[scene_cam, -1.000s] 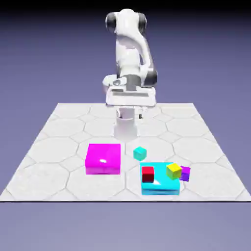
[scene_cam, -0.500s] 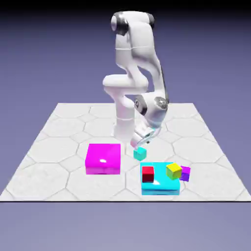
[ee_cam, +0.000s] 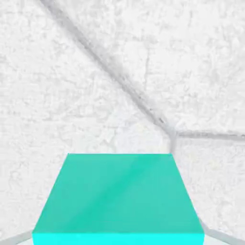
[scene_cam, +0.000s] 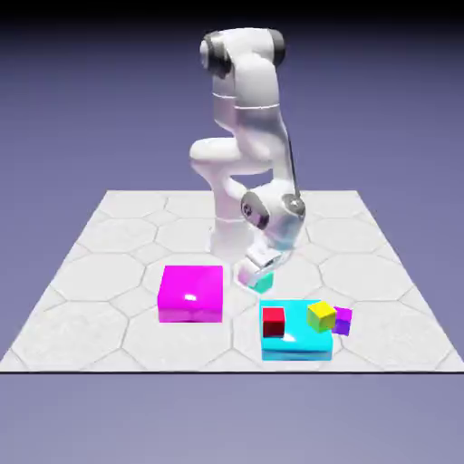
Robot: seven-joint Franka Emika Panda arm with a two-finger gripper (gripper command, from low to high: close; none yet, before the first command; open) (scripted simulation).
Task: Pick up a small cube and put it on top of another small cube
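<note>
The small teal cube (scene_cam: 264, 284) sits on the surface (scene_cam: 109, 263) directly under the gripper (scene_cam: 258, 275), between its jaws and square to them, though whether they are open or closed is hidden.

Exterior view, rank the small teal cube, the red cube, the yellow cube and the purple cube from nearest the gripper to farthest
1. Small teal cube, right at the gripper, under its fingers.
2. Red cube, on the cyan slab's left end, in front of the gripper.
3. Yellow cube, on the slab's right part.
4. Purple cube, beyond the yellow cube, at the slab's right edge.
</note>
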